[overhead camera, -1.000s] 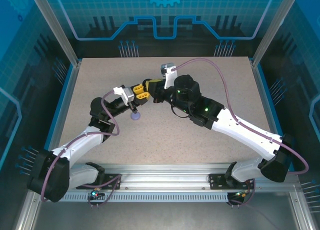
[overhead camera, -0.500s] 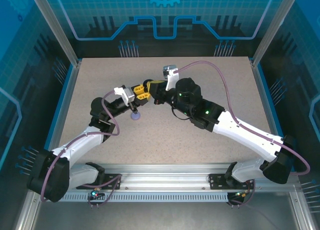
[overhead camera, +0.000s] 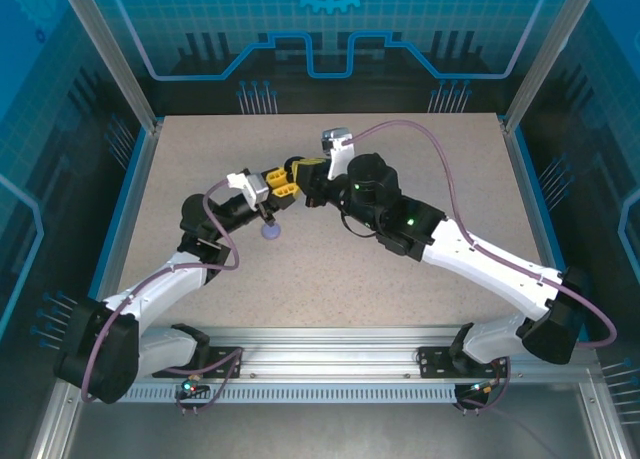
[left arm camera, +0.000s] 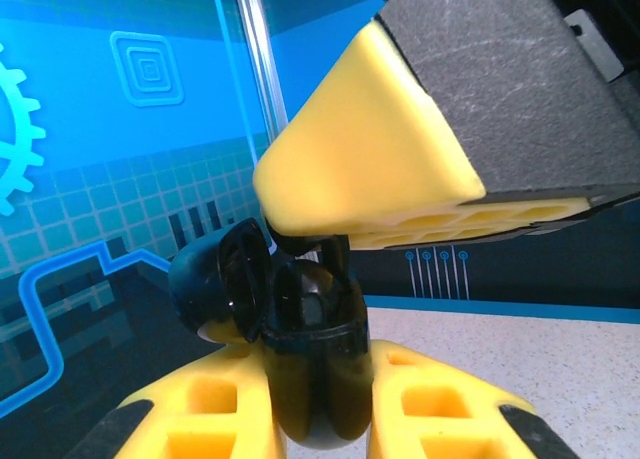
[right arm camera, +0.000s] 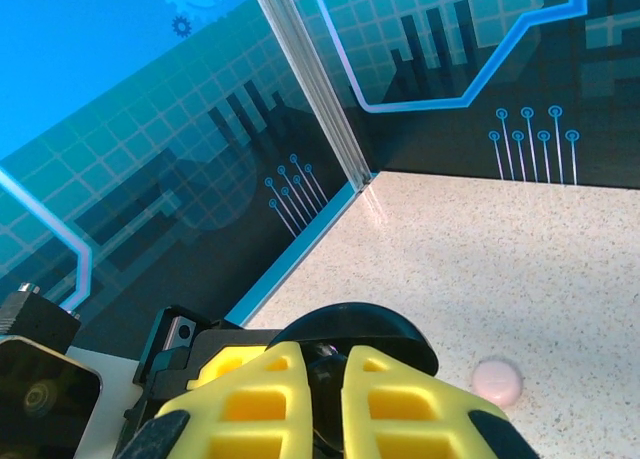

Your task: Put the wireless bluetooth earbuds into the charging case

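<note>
My left gripper (left arm camera: 320,404) is shut on a black charging case (left arm camera: 315,349), held upright above the table with its lid (left arm camera: 215,284) swung open to the left. One black earbud sits in the case's opening (left arm camera: 305,294). My right gripper (right arm camera: 325,379) hangs right over the case and is nearly shut, holding nothing. From above, the two grippers meet tip to tip over the middle of the table, the left gripper (overhead camera: 284,182) against the right gripper (overhead camera: 300,169).
A lavender round case (overhead camera: 270,231) lies on the table just below the left gripper. A pale pink round case (right arm camera: 497,381) lies on the speckled table (overhead camera: 420,309) under the right arm. Glass walls with aluminium posts (overhead camera: 130,89) enclose the table.
The right wrist nudged slightly right, then back over the case. The left arm and the held case stayed put.
</note>
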Motion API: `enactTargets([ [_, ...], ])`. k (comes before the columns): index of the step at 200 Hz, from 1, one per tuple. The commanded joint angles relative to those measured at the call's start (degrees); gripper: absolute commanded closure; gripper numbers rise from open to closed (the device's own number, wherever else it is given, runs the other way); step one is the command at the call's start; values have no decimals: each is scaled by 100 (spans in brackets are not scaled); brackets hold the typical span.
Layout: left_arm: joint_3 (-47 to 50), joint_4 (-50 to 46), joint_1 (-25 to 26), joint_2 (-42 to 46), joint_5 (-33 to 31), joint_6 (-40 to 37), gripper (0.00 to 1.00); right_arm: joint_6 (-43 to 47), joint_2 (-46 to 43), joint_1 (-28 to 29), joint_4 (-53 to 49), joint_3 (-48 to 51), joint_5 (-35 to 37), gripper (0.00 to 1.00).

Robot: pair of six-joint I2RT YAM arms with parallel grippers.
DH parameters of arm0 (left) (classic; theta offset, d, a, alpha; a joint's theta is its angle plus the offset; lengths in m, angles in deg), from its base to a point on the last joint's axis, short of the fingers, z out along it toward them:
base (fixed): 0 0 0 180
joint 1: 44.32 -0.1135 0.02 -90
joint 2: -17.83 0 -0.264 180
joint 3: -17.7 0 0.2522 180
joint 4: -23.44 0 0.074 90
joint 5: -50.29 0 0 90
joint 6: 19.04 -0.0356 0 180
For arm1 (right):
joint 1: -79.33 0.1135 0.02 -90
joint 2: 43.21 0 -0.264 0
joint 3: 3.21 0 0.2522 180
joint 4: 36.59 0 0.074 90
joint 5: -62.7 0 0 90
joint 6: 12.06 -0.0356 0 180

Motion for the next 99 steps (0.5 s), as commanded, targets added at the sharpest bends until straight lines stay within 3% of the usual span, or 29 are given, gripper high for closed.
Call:
enactTargets([
  [1, -214, 443, 51, 49, 142, 101, 100, 255, 190, -13, -178, -140, -347, 91],
  [55, -210, 441, 55, 57, 181, 106, 100, 159, -264, -177, 170, 329, -160, 91],
  [99, -101, 384, 124, 146, 329, -14, 100, 248, -284, -305, 295, 230, -1085, 91],
])
